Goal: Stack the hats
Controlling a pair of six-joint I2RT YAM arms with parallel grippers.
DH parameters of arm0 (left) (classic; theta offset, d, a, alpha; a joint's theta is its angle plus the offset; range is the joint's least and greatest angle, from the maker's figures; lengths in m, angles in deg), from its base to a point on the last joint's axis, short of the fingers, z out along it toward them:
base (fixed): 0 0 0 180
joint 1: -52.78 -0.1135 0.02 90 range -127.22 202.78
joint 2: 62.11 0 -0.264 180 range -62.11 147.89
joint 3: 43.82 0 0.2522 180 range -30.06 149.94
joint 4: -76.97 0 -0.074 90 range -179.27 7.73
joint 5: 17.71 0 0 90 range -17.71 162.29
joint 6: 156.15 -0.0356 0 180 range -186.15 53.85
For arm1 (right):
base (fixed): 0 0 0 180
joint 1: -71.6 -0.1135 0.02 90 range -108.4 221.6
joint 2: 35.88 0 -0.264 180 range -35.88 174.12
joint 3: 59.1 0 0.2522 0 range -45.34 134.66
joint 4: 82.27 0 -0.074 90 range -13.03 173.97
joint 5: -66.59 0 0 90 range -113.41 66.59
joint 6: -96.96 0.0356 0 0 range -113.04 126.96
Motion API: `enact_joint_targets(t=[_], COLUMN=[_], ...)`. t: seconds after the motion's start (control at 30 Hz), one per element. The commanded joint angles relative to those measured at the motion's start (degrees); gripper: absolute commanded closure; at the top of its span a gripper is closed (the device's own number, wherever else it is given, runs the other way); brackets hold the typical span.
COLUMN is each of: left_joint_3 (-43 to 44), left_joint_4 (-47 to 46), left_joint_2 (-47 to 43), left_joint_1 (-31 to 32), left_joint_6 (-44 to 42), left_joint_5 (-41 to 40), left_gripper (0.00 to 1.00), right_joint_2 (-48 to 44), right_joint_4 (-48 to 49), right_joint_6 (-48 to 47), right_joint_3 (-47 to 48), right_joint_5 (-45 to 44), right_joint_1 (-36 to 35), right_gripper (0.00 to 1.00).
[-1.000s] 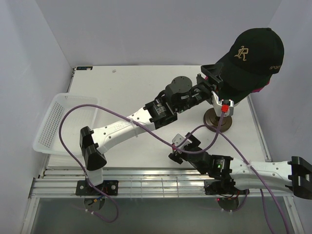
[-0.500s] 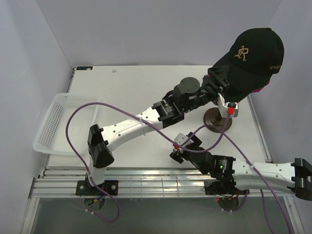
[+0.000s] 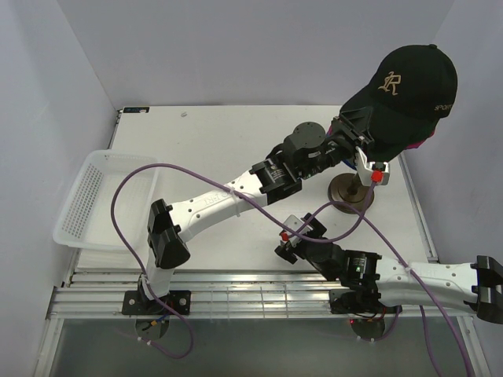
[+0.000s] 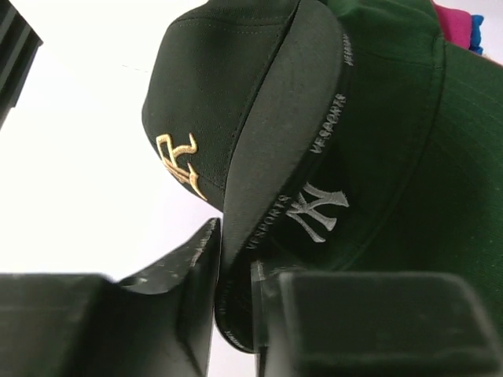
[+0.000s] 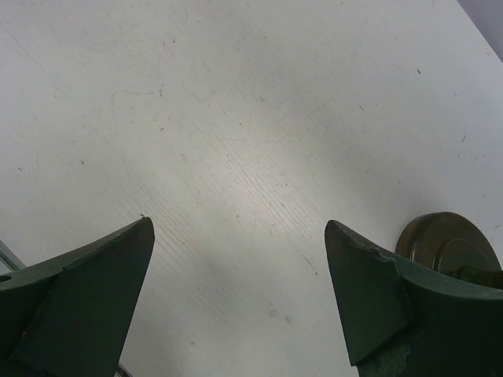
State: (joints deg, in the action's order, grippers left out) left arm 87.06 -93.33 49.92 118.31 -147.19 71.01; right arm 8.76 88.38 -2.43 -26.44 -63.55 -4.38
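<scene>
Black cap [image 3: 409,82], gold emblem forward, sat topmost on the stack above the round base [image 3: 351,191] at far right. Green cap [image 4: 393,157] lay directly beneath; pink cap [image 4: 456,23] and blue cap [image 4: 476,43] showed as slivers. Left gripper [image 4: 236,259] had its jaws nearly closed astride the black brim, apparently pinching it. Judged step: seating the last cap. Next move required tightening the grip on the brim before release. Right gripper [image 5: 240,236] hung wide open and empty over the table [image 3: 204,149]

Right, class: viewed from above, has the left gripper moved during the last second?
Yes. The left gripper slid rightward toward the black cap, judged against the fixed round base.
</scene>
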Motion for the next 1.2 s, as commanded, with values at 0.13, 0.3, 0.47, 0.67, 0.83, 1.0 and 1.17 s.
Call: enact_joint_targets(t=[0.13,0.3,0.47,0.67,0.83,1.0,1.17], left_joint_3=[-1.63,-4.52,-10.94,-15.16,-17.62,-19.65,-19.39], left_joint_4=[-3.94,-4.38,-6.49,-6.76,-4.13,-0.96,3.78], left_joint_2=[-3.04,-5.49,-8.23,-10.34,-11.92,-13.24,-13.50], left_joint_1=[0.38,0.38,0.21,-2.08,-2.87,-3.84,-3.84], left_joint_6=[-2.02,-1.85,-2.99,-4.13,-3.17,-2.37,-1.41], left_joint_5=[-1.01,0.31,3.21,7.25,9.89,11.38,13.67], left_gripper=[0.94,1.00,1.00,1.00,1.00,1.00,1.00], right_joint_2=[-0.70,-0.52,-0.35,-0.52,-0.43,-0.35,-0.17], right_joint_4=[0.96,0.69,0.69,0.61,0.69,0.61,0.61], right_joint_6=[1.12,1.13,1.04,1.13,1.21,1.13,1.04], right_joint_3=[-0.61,-0.61,-0.53,-0.61,-0.61,-0.61,-0.53], right_joint_5=[-1.17,-1.52,-1.61,-1.87,-2.05,-1.96,-2.05], right_joint_1=[-0.13,-0.22,-0.13,-0.13,-0.13,-0.13,-0.13], right_gripper=[0.06,0.06,0.07,0.07,0.07,0.07,0.07])
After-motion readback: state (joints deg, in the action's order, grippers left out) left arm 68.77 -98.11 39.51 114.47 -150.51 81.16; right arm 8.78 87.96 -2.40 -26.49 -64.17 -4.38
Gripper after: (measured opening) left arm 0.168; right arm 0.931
